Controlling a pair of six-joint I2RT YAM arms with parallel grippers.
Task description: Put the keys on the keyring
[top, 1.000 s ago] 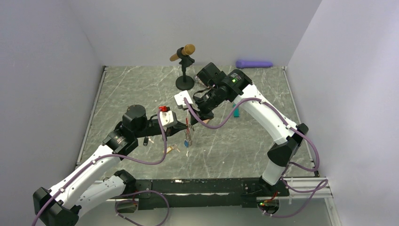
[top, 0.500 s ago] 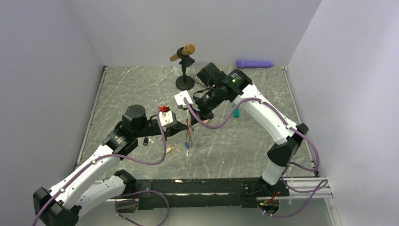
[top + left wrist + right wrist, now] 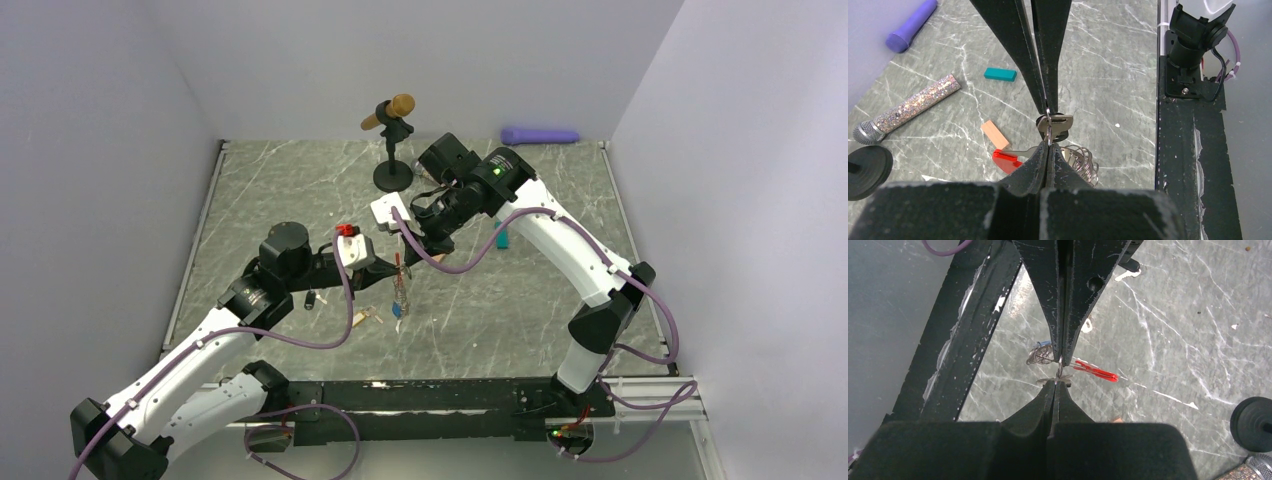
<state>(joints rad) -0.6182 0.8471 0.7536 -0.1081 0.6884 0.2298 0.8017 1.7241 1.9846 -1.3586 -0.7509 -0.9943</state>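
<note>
Both grippers meet above the middle of the table. My left gripper (image 3: 1048,146) and right gripper (image 3: 1055,384) are each shut on the thin metal ring (image 3: 1048,125) of the keyring, tip to tip from opposite sides. The keyring's red clip (image 3: 1005,160) and silvery coil (image 3: 1080,161) hang below. A silvery key (image 3: 1055,123) sits at the ring beside the right fingertips; whether it is threaded on I cannot tell. A blue tag (image 3: 398,311) dangles under the grip. Two loose keys lie on the table: a black-tagged one (image 3: 312,298) and a yellow-tagged one (image 3: 366,317).
A black round stand (image 3: 392,177) holding a gold microphone (image 3: 390,110) is at the back. A purple tube (image 3: 540,135) lies by the back wall. A teal block (image 3: 1000,74), a tan block (image 3: 995,134) and a glittery microphone (image 3: 913,107) lie on the marble.
</note>
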